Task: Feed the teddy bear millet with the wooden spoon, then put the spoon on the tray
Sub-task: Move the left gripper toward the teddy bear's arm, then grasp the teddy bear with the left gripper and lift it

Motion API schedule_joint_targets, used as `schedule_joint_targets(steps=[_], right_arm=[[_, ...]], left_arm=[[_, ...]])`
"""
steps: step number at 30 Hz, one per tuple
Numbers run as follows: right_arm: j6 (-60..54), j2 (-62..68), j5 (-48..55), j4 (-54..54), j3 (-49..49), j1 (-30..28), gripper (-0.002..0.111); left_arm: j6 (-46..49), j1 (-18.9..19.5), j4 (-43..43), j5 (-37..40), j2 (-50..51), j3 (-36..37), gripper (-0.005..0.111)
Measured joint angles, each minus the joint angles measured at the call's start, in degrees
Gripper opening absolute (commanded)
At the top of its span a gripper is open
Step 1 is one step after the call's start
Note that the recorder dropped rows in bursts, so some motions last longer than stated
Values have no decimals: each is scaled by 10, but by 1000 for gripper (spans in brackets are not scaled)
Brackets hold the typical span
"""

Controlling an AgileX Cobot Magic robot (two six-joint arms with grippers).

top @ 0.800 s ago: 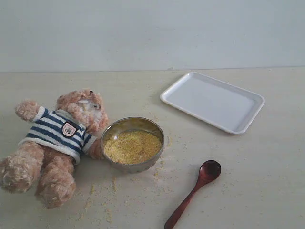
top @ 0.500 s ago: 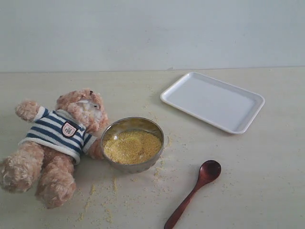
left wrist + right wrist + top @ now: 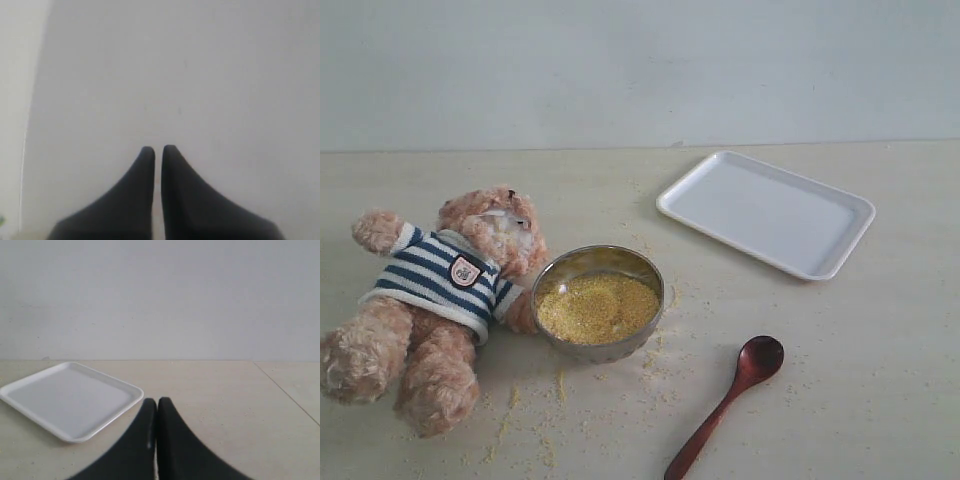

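Observation:
The teddy bear lies on its back at the left of the table in a striped shirt. Against its arm stands a steel bowl filled with yellow millet. The wooden spoon lies on the table near the front, right of the bowl, with its small bowl end pointing away. The white tray sits empty at the back right and shows again in the right wrist view. Neither arm appears in the exterior view. My left gripper is shut and faces a blank pale surface. My right gripper is shut, with nothing in it, high above the table.
Spilled millet grains are scattered on the table around the bowl and in front of it. A pale wall rises behind the table. A seam in the tabletop runs to the right in the right wrist view.

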Motion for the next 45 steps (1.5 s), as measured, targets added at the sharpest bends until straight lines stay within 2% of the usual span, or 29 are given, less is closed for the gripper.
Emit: schedule_joint_targets(steps=[4,6,8,11,14,16,18,20,22,24,25,26,27,29,40,45], right_arm=[[0,0,-13,0,0,0,0],[0,0,-16,0,0,0,0],[0,0,-19,0,0,0,0],[0,0,-19,0,0,0,0],[0,0,-19,0,0,0,0],[0,0,-19,0,0,0,0],[0,0,-19,0,0,0,0],[0,0,-19,0,0,0,0],[0,0,-19,0,0,0,0],[0,0,-19,0,0,0,0],[0,0,-19,0,0,0,0],[0,0,-19,0,0,0,0],[0,0,-19,0,0,0,0],[0,0,-19,0,0,0,0],[0,0,-19,0,0,0,0],[0,0,-19,0,0,0,0]], left_arm=[[22,0,42,342,332,-185,5],[22,0,43,472,443,-266,5],[44,0,23,559,515,-315,5],[137,0,-59,607,566,-328,5],[223,0,-131,627,592,-330,5],[246,0,-162,630,597,-330,5],[257,0,-172,620,597,-330,5],[267,0,-175,601,597,-330,11],[289,0,-175,587,597,-330,25],[315,0,-175,575,597,-330,45],[325,0,-176,567,597,-330,64],[336,0,-177,546,597,-330,75],[339,0,-178,534,597,-330,91],[342,0,-178,501,601,-332,104],[351,0,-279,427,795,-332,104],[473,0,-423,425,842,-334,103]])
